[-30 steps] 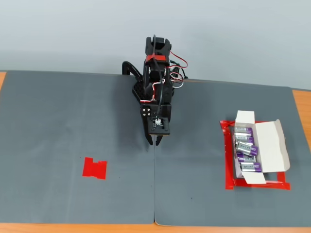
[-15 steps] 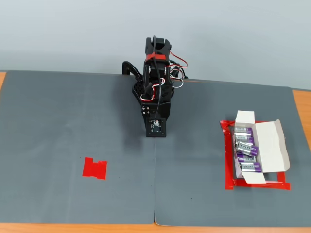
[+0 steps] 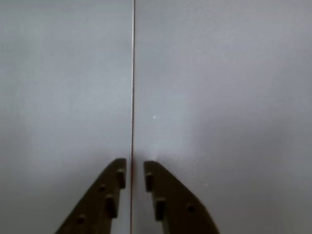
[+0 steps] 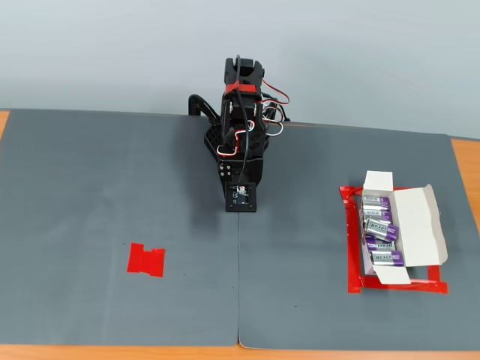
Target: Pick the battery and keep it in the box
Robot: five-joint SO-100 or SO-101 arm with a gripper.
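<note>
Batteries lie in a row inside your white box at the fixed view's right, dark lettering too small to read; red tape frames the box; a red patch sits well left; your gripper is nearly closed, empty, over the mat seam.
</note>
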